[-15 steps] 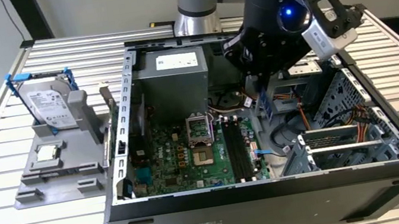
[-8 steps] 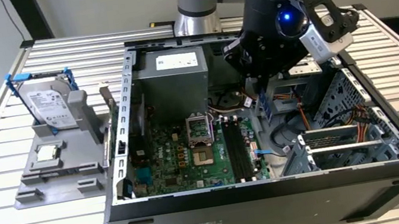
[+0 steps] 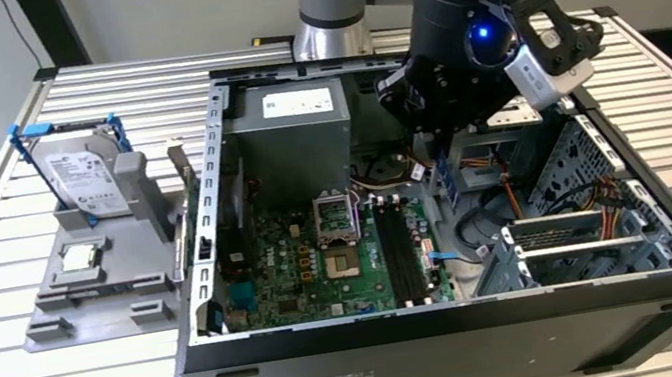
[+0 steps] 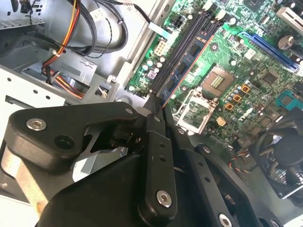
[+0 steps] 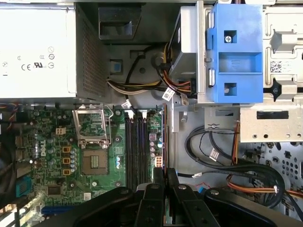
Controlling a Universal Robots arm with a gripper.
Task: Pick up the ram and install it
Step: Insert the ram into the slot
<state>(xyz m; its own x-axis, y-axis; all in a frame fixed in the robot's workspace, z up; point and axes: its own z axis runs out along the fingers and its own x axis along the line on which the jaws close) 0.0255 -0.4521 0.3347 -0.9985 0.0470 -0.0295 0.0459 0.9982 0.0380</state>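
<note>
My gripper (image 3: 436, 157) hangs inside the open computer case (image 3: 200, 271), shut on the ram (image 3: 441, 174). The ram is held on edge and points down toward the motherboard. In both wrist views it appears as a thin dark strip (image 4: 189, 71) (image 5: 164, 142) running out from between the black fingers (image 4: 152, 142) (image 5: 154, 198). The black memory slots (image 3: 402, 249) (image 5: 136, 142) (image 4: 184, 56) lie below. The ram sits slightly to the side of them, over the board's edge nearest the drive cage. It stands above the board, apart from the slots.
The grey power supply (image 3: 298, 124) fills the case's back. An open processor socket (image 5: 92, 127) lies beside the slots. A blue drive bracket (image 5: 236, 52) and loose cables (image 5: 236, 170) crowd the cage side. Outside, at the exterior view's left, a stand holds a hard drive (image 3: 84, 178) and a processor chip (image 3: 80, 256).
</note>
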